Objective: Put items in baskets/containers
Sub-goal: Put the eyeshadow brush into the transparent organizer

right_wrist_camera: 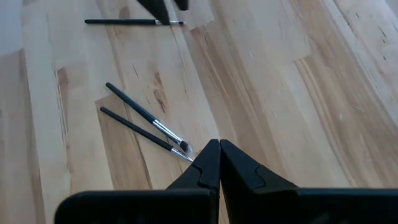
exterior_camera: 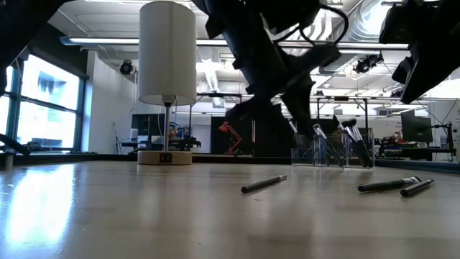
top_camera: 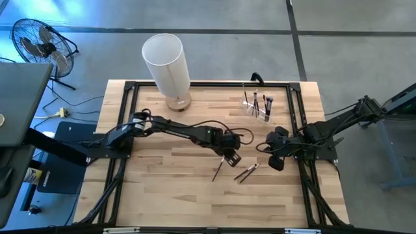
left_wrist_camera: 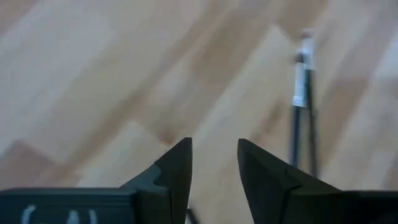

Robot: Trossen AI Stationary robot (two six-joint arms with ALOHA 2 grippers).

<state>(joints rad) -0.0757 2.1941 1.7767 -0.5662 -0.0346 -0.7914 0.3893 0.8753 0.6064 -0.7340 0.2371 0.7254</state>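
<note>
Three thin dark-handled makeup brushes lie flat on the wooden table: a single one (top_camera: 218,170) (exterior_camera: 264,183) (right_wrist_camera: 134,22) and a pair side by side (top_camera: 246,172) (exterior_camera: 395,185) (right_wrist_camera: 146,121) (left_wrist_camera: 301,99). More brushes stand in the small clear holder (top_camera: 259,107) (exterior_camera: 330,151) near the far edge. The tall white cylinder (top_camera: 167,65) (exterior_camera: 167,54) stands on its tan base at the far left. My left gripper (top_camera: 231,158) (left_wrist_camera: 214,162) hovers open above the table, between the single brush and the pair. My right gripper (top_camera: 276,159) (right_wrist_camera: 219,155) is shut, just right of the pair, holding nothing.
A black metal frame (top_camera: 130,88) runs around the tabletop's edges. Bare wood lies at the near side and the left half (top_camera: 162,182). Beyond the table stand a floor fan (top_camera: 39,42) and a dark cart (top_camera: 19,97) on the left.
</note>
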